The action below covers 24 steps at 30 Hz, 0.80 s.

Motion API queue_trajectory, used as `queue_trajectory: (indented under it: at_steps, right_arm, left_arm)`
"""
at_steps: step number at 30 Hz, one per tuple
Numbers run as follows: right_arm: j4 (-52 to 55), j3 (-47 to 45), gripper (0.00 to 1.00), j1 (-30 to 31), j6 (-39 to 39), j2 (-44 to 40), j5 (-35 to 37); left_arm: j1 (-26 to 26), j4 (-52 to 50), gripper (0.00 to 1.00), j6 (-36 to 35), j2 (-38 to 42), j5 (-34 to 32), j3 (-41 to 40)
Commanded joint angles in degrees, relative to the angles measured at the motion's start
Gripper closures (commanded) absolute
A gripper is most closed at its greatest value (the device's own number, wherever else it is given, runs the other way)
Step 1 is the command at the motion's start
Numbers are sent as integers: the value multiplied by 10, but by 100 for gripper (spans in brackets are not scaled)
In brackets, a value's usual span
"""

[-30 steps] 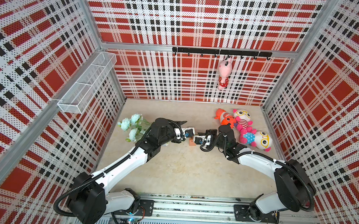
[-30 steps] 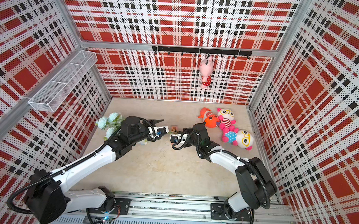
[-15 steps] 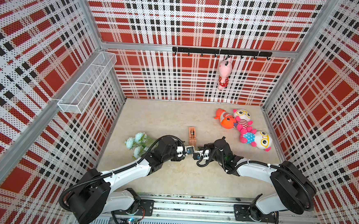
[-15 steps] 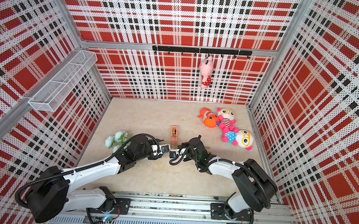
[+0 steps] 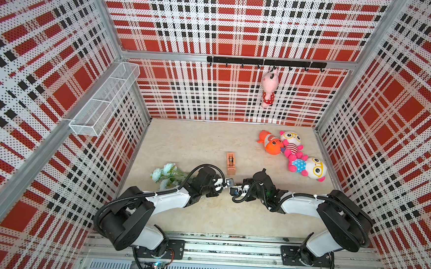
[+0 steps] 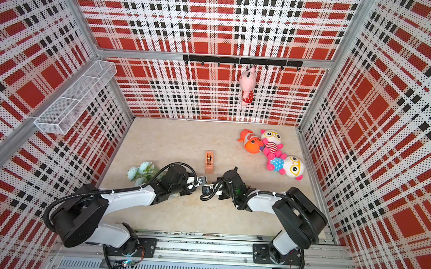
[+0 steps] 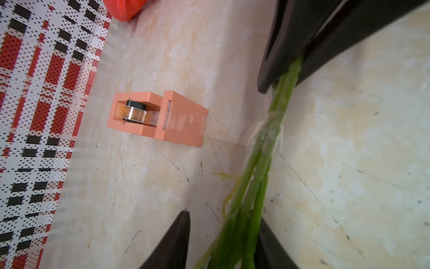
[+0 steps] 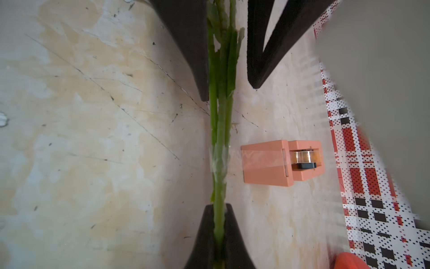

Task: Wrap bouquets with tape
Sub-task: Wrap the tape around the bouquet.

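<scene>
Top views look steeply down from high; close wrist views share the tape dispenser [image 7: 162, 118].

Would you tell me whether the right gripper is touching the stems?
Touching. The right wrist view shows the right gripper shut on the stems, with both fingers pressed against them and no gap.

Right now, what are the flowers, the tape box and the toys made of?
Flowers: probably fabric petals, pale and matte; they look fake.
Stems: likely plastic, a smooth, even green.
Tape box: seems to be matte peach plastic, with sharp moulded edges.
Tape: clear glossy film; it shines.
Toys: soft plush, fuzzy and brightly coloured.
</scene>
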State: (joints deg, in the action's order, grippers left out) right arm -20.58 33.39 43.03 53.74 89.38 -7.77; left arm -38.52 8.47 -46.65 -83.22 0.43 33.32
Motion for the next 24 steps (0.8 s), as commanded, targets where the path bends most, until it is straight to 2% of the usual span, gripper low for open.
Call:
queue_trajectory:
  at_steps: [1,5,10,15,18,24]
  right_arm:
    - [17,18,100,-2,-17,11,-34]
    - [35,26,97,-14,-34,16,-55]
    - [56,36,90,-21,-43,19,-71]
    - [81,36,77,-28,-67,-10,-98]
    - [101,28,61,-32,-93,-45,-107]
    - [119,2,44,-46,-140,-123,-158]
  left_arm:
    - [6,3,63,-5,-12,1,19]
    - [7,-6,79,-7,-11,10,21]
    - [7,-18,89,-13,-7,31,20]
    - [7,-34,90,-8,-17,24,30]
    - [7,-40,91,-7,-20,28,36]
    - [7,-52,93,-8,-31,26,46]
